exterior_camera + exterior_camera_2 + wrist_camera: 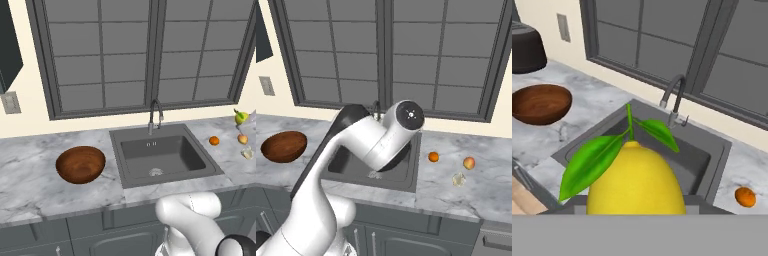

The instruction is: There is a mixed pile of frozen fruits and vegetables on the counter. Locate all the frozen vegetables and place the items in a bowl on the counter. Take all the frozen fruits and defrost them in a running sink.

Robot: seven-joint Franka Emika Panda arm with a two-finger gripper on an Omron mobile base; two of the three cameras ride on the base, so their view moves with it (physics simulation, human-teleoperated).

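A yellow piece [634, 180] with green leaves sits right against the hand camera, and my gripper [634, 206] is shut on it; its bulk hides my fingertips. In the left base view the same yellow piece [241, 118] hangs above the counter's far right. The sink [677, 150] with its curved faucet [673, 100] lies below and ahead of the hand. The brown wooden bowl [80, 164] stands on the counter [30, 175] left of the sink. To the right of the sink lie the orange ball [433, 157], the peach-like ball [469, 163] and the whitish lump [458, 179].
A large grey-framed window [145, 50] runs along the wall behind the sink. A wall outlet [11, 102] sits at the left. A dark round appliance [527, 47] stands at the far left behind the bowl. My own arm [381, 140] blocks much of the sink in the right base view.
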